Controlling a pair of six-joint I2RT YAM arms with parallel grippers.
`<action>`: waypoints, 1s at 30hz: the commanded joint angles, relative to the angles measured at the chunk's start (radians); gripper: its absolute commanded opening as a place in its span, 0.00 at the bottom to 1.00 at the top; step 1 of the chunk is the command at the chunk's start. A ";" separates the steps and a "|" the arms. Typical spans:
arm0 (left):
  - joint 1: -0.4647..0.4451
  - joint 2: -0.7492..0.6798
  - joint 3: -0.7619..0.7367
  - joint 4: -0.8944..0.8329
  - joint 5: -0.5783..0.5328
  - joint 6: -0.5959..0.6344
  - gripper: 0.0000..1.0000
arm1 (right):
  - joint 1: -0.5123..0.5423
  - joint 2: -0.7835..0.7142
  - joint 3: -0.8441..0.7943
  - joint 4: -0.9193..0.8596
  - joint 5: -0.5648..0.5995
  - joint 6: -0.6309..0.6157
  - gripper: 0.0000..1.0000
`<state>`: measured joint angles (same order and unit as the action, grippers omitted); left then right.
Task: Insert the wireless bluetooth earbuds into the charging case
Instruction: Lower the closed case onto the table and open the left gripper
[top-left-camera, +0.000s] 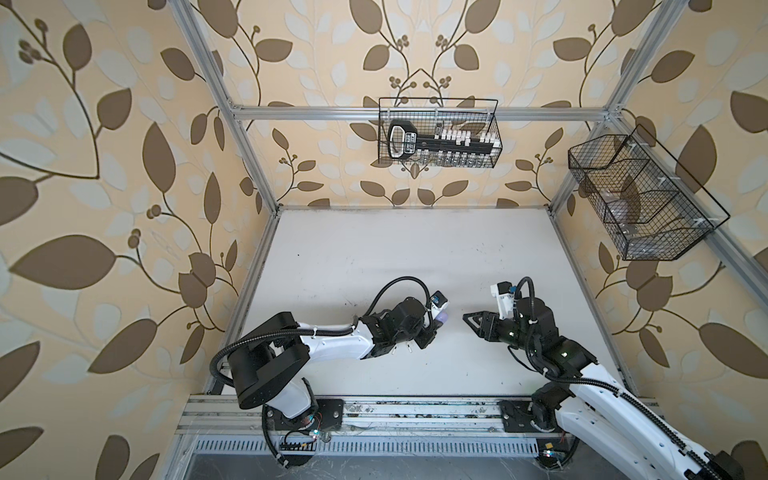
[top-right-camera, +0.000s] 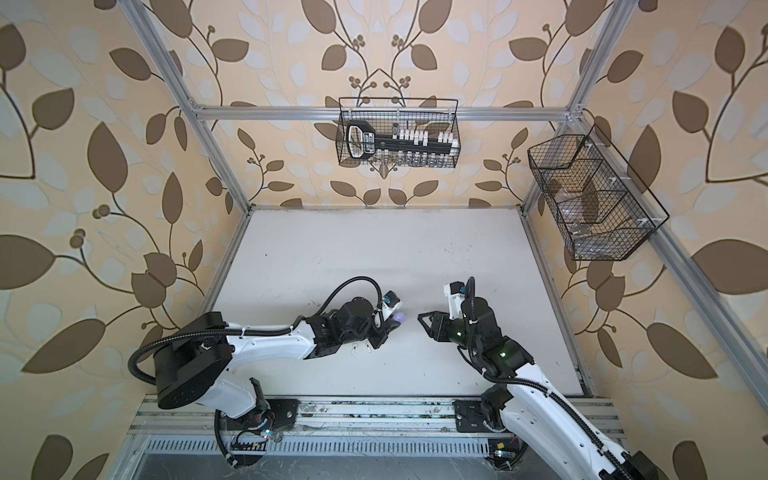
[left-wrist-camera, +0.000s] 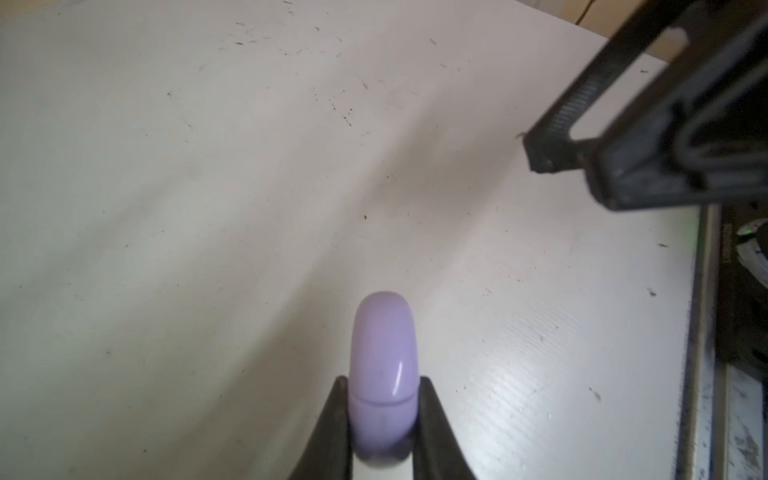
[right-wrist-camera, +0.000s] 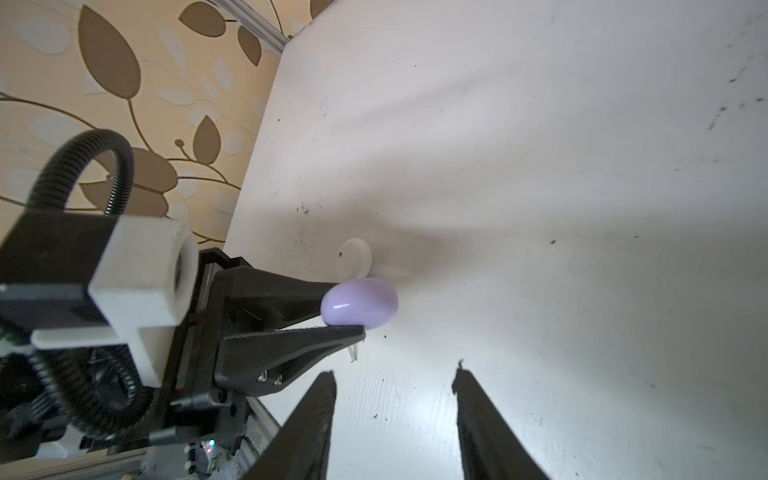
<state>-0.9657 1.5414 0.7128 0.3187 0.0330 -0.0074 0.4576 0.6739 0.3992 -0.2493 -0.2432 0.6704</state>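
Left wrist: lilac case (left-wrist-camera: 382, 374) edge-on between fingers (left-wrist-camera: 332, 428), pointing outward

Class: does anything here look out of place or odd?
Yes. The lilac case, clamped in the left gripper, looks shut, seam closed, while two white earbuds lie loose on the table near that arm.
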 joint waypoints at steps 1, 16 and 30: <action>0.021 0.046 0.083 0.025 0.037 -0.028 0.02 | -0.002 -0.032 -0.025 -0.083 0.125 -0.040 0.48; 0.123 0.377 0.406 -0.001 0.206 -0.154 0.11 | -0.004 -0.095 -0.037 -0.116 0.186 -0.032 0.48; 0.154 0.522 0.557 -0.091 0.258 -0.161 0.31 | -0.009 -0.149 -0.049 -0.155 0.193 -0.029 0.48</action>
<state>-0.8227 2.0586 1.2316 0.2409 0.2573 -0.1616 0.4511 0.5354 0.3668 -0.3798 -0.0658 0.6430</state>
